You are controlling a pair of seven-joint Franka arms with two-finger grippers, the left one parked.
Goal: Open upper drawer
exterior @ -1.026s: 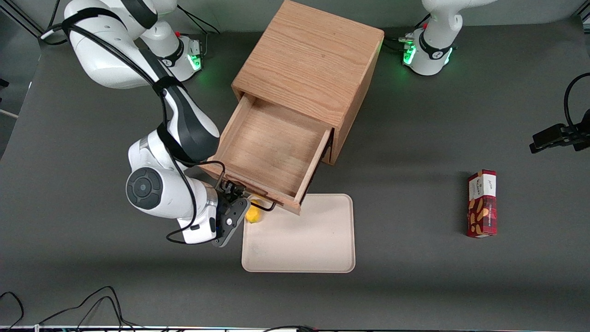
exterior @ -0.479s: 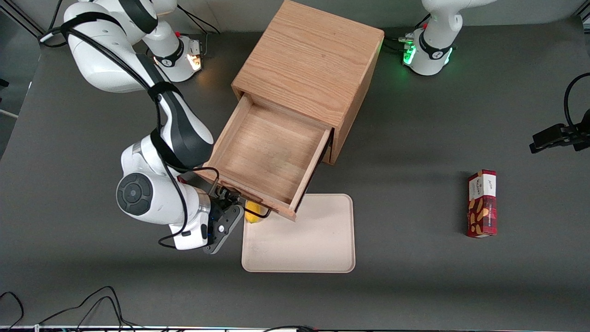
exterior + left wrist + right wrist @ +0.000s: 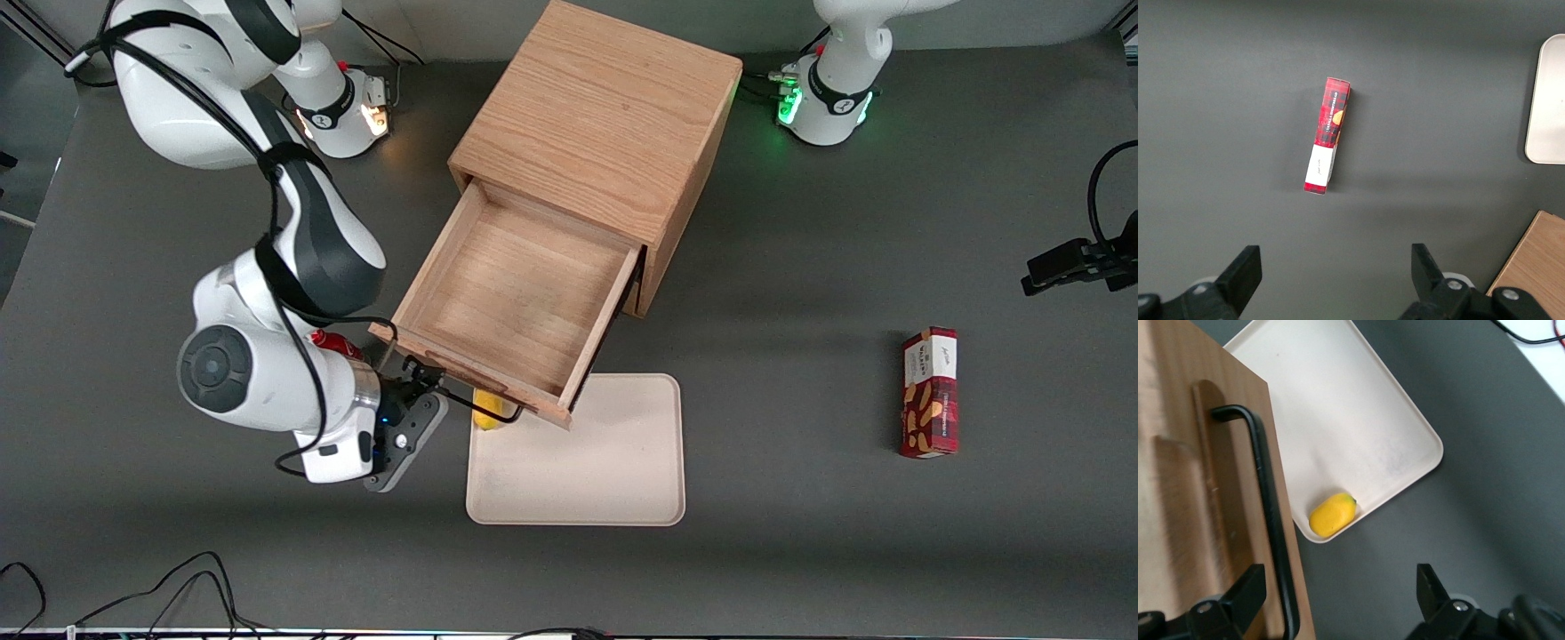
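Observation:
The upper drawer (image 3: 511,298) of the oak cabinet (image 3: 596,116) stands pulled far out, its light-wood box bare inside. Its thin black bar handle (image 3: 467,402) runs along the drawer front, which faces the front camera. My right gripper (image 3: 415,373) is at the handle's end toward the working arm's side. In the right wrist view the drawer front (image 3: 1185,487) and handle (image 3: 1265,487) show, and the gripper (image 3: 1338,600) is open wide. The bar passes between the fingers, close to one finger (image 3: 1238,593), with a gap.
A beige tray (image 3: 622,480) lies in front of the drawer, partly under it, with a small yellow fruit (image 3: 487,416) at its corner; the fruit also shows in the right wrist view (image 3: 1332,515). A red snack box (image 3: 929,391) lies toward the parked arm's end.
The drawer front has come out a little more and shifted toward the working arm's end. My wrist has swung the same way, along the handle to its end.

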